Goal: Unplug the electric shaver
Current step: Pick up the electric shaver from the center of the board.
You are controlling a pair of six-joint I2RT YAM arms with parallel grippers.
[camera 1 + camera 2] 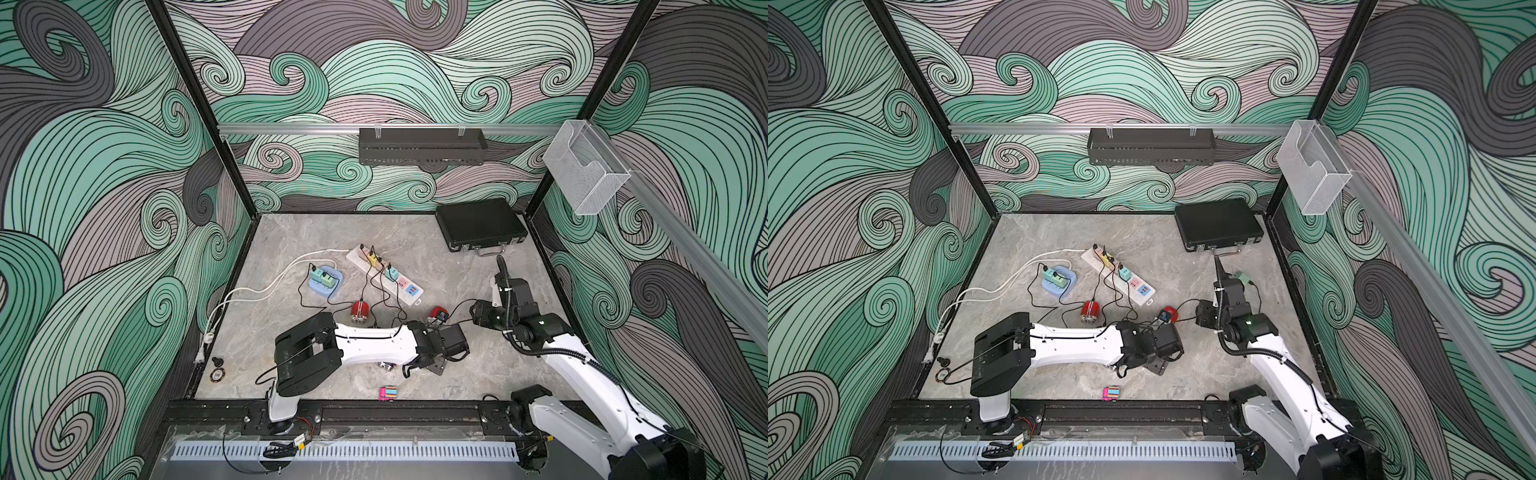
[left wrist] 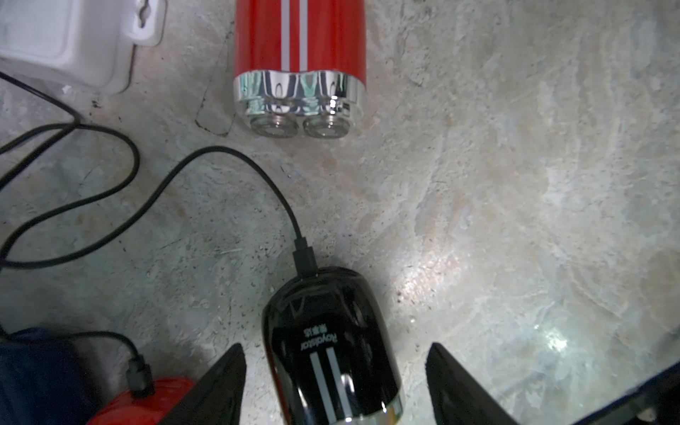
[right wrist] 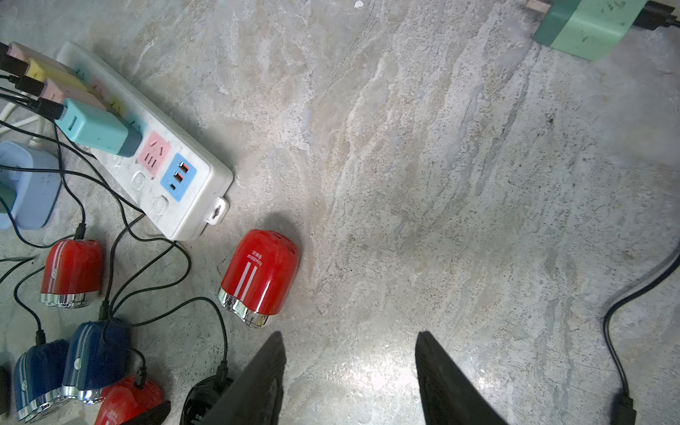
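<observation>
Grasping is the step in hand: the left gripper [image 2: 335, 351] straddles the black shaver [image 2: 323, 316], jaws apart and not yet clamped, on the worktop [image 2: 515, 184] just off the power strip's [image 3: 195, 217] USB end, with its cable plug [image 2: 304, 257] still seated. Next, I judge, those jaws must close on the body while the right gripper [image 3: 349, 336] — also apart, empty — pulls the plug straight out. Six shavers lie near the strip: three red shavers [image 3: 257, 274], two blue shavers [image 3: 95, 353], one black.
</observation>
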